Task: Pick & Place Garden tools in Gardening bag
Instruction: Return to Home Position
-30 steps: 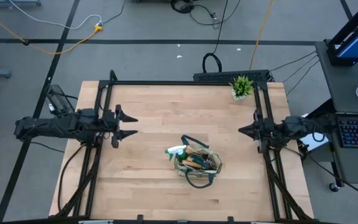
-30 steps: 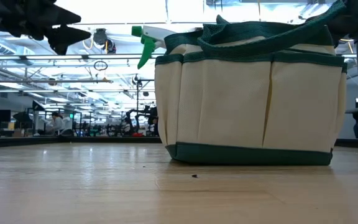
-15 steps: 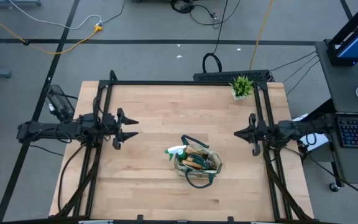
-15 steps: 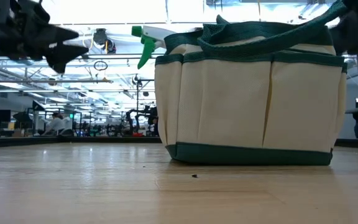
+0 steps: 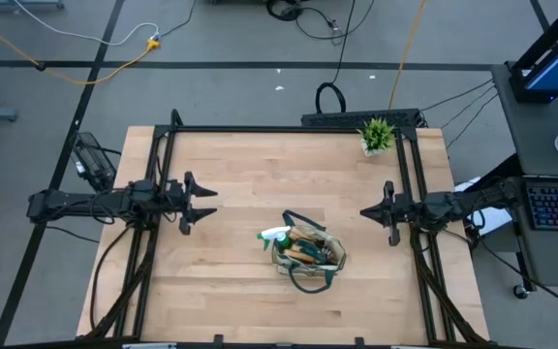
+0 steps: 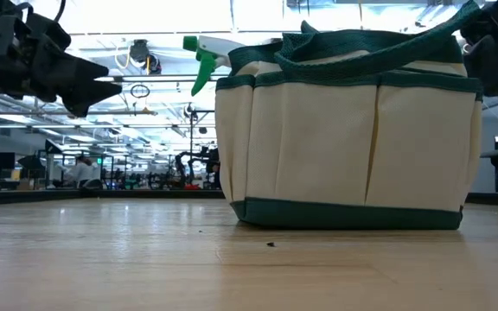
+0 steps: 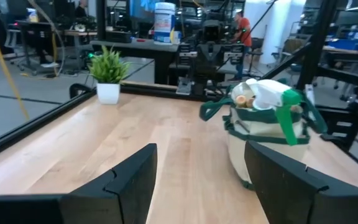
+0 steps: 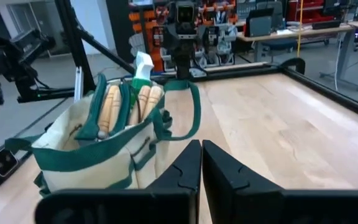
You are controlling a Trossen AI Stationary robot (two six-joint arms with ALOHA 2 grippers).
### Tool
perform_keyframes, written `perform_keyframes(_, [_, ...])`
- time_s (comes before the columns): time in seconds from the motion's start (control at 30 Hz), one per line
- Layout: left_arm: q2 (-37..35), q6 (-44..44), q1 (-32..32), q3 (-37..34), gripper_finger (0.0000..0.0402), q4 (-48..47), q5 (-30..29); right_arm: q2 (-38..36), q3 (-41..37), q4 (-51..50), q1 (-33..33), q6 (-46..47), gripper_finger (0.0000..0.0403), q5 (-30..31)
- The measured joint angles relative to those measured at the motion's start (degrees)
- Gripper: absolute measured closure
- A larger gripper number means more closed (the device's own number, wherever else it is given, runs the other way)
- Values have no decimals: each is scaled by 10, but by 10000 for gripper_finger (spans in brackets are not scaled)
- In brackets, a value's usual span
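Well, the gardening bag (image 5: 306, 254) stands upright on the table (image 5: 250, 165), a little right of centre and in the half away from the potted plant (image 5: 377, 136). It's full: wooden handles (image 8: 107, 106) stand side by side inside it, and the spray bottle (image 5: 275, 236) pokes its white nozzle out at the end facing the left arm. From above, the bag's long axis runs on a slant, from the nozzle end down toward the right arm's side.

And the key relation: the bag sits between the two grippers, touching neither. The right gripper (image 5: 366, 211) is the nearer one, its jaws pressed together and holding nothing, pointing in past the bag. The left gripper (image 5: 211, 201) hovers well apart from the bag near the table's left edge, jaws spread wide and empty.

My read is that the packing is done. Nothing loose shows on the wood, and both arms have a free line back, since nothing lies between the jaws and their own sides.

Writing? None I can read on the bag. A white tub (image 7: 165, 15) in the room behind carries a blue label, but it's illegible.
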Motion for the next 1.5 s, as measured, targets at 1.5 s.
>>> perform_keyframes(1.5, [1,-41,0,0,153,-21,-51,1,-12,11,0,-55,394,0])
